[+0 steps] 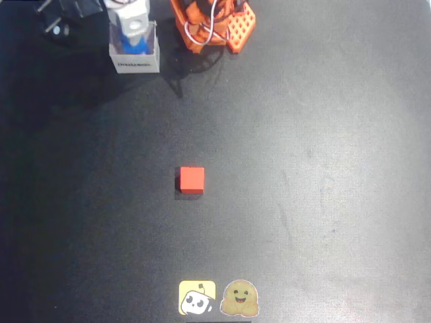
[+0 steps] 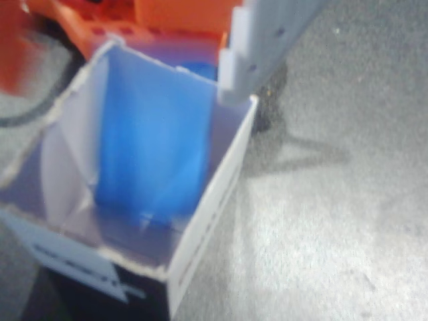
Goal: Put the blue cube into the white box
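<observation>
The claw (image 1: pixel 135 33) hangs over the box (image 1: pixel 135 62) at the top left of the worktop (image 1: pixel 303 202) in the overhead view, with the blue cube (image 2: pixel 154 154) down between the walls — being let go, as the fingers are opening. Best to finish the release low, centred between the thin walls, then lift straight up — no sideways drag. The red cube (image 1: pixel 192 180) sits well apart.

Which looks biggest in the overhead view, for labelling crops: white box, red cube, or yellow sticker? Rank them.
1. white box
2. yellow sticker
3. red cube

The box and sticker look close in size, so their order is unsure.
</observation>
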`<control>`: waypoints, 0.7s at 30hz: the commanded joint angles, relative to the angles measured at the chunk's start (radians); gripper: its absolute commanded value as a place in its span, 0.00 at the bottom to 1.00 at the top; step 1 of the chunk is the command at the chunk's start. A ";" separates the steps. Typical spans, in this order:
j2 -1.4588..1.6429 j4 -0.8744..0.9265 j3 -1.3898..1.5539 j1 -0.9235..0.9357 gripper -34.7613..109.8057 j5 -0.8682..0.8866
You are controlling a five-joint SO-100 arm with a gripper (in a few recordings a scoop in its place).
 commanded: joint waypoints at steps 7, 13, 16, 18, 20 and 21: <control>-0.011 -0.048 -0.011 0.011 0.28 -0.055; -0.103 -0.140 -0.133 -0.081 0.24 -0.365; -0.190 -0.140 -0.244 -0.241 0.24 -0.434; -0.213 -0.138 -0.296 -0.390 0.24 -0.431; -0.221 -0.143 -0.322 -0.554 0.24 -0.379; -0.221 -0.160 -0.324 -0.635 0.24 -0.377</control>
